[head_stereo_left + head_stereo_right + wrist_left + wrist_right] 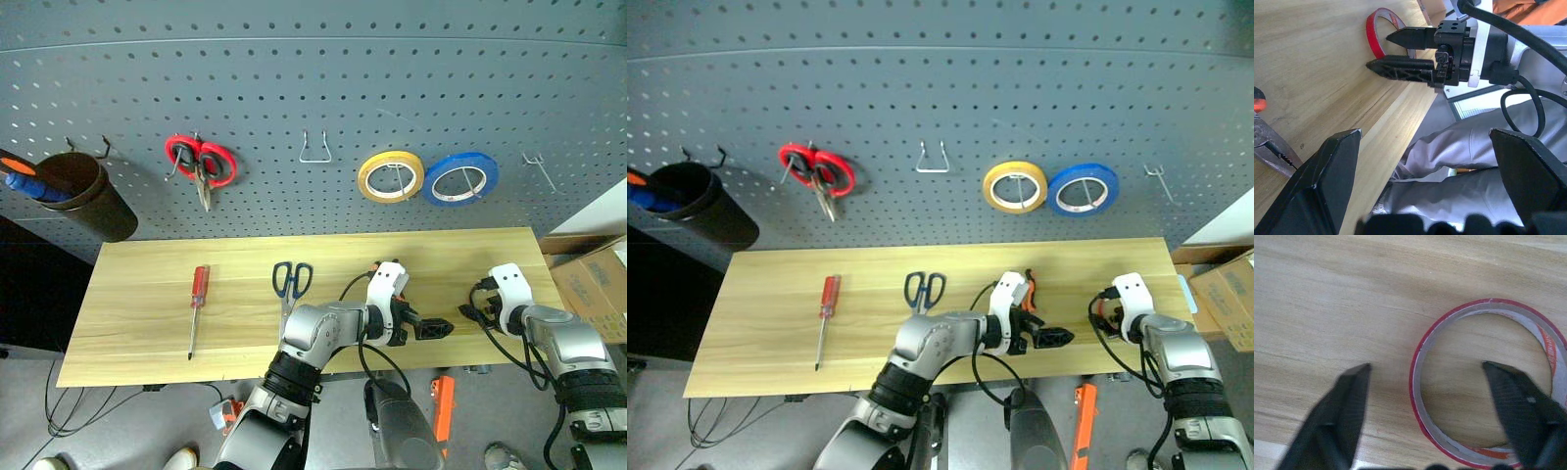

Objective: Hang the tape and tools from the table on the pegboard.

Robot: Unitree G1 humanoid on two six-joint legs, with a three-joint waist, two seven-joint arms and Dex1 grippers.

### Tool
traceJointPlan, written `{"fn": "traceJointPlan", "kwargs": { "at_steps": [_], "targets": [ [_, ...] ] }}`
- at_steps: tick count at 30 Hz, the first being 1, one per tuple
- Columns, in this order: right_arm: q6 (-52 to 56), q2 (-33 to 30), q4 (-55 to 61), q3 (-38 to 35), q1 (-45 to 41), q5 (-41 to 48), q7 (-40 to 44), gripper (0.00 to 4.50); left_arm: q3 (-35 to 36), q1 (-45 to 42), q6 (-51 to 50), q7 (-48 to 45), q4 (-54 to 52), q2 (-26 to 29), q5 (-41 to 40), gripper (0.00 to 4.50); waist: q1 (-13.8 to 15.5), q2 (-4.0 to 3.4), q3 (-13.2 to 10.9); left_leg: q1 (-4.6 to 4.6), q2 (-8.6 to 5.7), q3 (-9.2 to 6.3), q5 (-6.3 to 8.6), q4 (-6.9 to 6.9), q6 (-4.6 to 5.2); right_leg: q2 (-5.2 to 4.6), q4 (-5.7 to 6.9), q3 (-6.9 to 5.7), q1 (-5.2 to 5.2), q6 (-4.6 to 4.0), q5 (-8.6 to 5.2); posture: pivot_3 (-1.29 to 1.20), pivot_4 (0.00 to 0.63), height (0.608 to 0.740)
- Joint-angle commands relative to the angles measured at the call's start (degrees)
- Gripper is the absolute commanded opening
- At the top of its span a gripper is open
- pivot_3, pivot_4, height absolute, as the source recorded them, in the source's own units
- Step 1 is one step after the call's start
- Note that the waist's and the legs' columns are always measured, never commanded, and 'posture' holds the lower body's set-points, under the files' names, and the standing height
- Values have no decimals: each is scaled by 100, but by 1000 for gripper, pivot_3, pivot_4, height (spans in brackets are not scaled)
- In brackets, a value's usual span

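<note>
Red tape point(1488, 382) lies flat on the table point(147, 304), straddled by my right gripper point(1425, 396): one finger outside the ring's rim, the other inside its hole, jaws apart, nothing clamped. My left gripper point(1420, 186) hovers just beside it, jaws wide, empty. Pliers point(1271, 142) rest near my left fingers.

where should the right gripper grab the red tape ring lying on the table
Grip the thin wall of the red tape ring from above, one finger inside the hole, one outside. It lies flat on the table, so only its rim stands up; the right gripper already straddles the near wall.
</note>
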State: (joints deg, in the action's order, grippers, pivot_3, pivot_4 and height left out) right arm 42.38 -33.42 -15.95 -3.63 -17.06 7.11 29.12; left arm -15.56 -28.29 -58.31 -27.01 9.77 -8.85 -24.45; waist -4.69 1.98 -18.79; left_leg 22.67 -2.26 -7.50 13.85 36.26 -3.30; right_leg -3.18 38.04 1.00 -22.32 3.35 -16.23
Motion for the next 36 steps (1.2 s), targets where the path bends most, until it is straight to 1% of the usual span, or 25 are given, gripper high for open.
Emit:
{"fn": "traceJointPlan", "kwargs": {
  "at_steps": [1,2,7,8,14,18,19,21,24,27,29,31,35,36],
  "targets": [
    [182,55,-111,23,110,2,-12,2347,-4,-22,-33,1,-190,-198,-115,4500,1,1,0,0,0,0,0,0,0,0,0,0,0,0,0,-114,386,740],
    [202,63,-107,31,93,3,-8,1963,23,-27,-74,27,-226,-211,-135,4500,1,1,-1,0,0,0,0,0,0,0,0,0,0,0,0,-113,384,740],
    [218,60,-150,52,19,-12,17,411,87,-43,-224,73,-345,-262,-221,4500,1,1,-1,0,0,-1,0,0,0,0,0,0,0,1,0,-110,380,740],
    [224,56,-150,54,5,-14,19,39,85,-47,-237,82,-361,-258,-224,4500,0,2,-1,0,0,0,0,0,0,0,-1,0,0,1,0,-111,378,740],
    [268,50,21,8,49,-49,-102,15,28,-151,-132,76,-348,-238,-159,4500,-2,1,-1,0,0,0,0,0,0,0,-2,0,0,2,0,-123,361,740],
    [275,-20,449,-80,324,-104,-296,15,-313,-203,869,-95,-395,-160,210,4500,9,-5,3,4,1,-3,0,-1,-1,-2,-3,-2,-3,2,1,-145,330,740],
    [282,-27,586,-139,400,-100,-356,15,-351,-153,1321,-124,-396,-201,308,4500,12,-8,5,5,3,-3,-1,-1,-2,-4,-4,-1,-4,2,1,-151,322,740],
    [309,-50,1034,-239,641,-132,-499,15,-392,-155,1584,-170,-388,-231,359,4500,28,-18,10,9,3,-3,-2,-1,-5,-12,-5,-2,-7,2,1,-164,308,740],
    [291,-68,1626,-377,979,-277,-798,15,-412,-318,1585,-245,-275,-241,349,4500,29,-42,24,25,-3,1,-10,0,-18,-22,-5,-1,-23,4,1,-199,277,740],
    [254,5,2267,-618,1336,-401,-1171,15,-336,-443,1636,-367,-309,-223,283,4500,-3,-82,51,39,-5,14,-11,0,-20,-27,-3,9,-46,12,5,-232,249,740],
    [354,182,2843,-905,1610,-335,-1389,15,-280,-515,1557,-499,-398,-171,196,4500,-15,-119,79,56,-5,19,-12,2,-21,-27,0,11,-67,14,7,-252,232,740],
    [351,365,3201,-1163,1770,-248,-1524,15,-266,-592,1551,-574,-382,-147,196,4500,-35,-136,101,78,-4,23,-14,7,-23,-24,12,11,-96,15,8,-267,220,740],
    [397,686,4259,-1444,2203,-332,-1811,15,-156,-757,1269,-854,-742,124,-23,4500,-84,-193,170,79,-7,29,-14,22,-23,-18,17,16,-96,18,12,-314,188,740],
    [387,786,4477,-1504,2262,-310,-1865,15,-91,-826,1165,-886,-850,191,-93,4500,-106,-193,191,82,-7,28,-14,29,-23,-18,20,15,-96,18,12,-323,183,740]
  ]
}}
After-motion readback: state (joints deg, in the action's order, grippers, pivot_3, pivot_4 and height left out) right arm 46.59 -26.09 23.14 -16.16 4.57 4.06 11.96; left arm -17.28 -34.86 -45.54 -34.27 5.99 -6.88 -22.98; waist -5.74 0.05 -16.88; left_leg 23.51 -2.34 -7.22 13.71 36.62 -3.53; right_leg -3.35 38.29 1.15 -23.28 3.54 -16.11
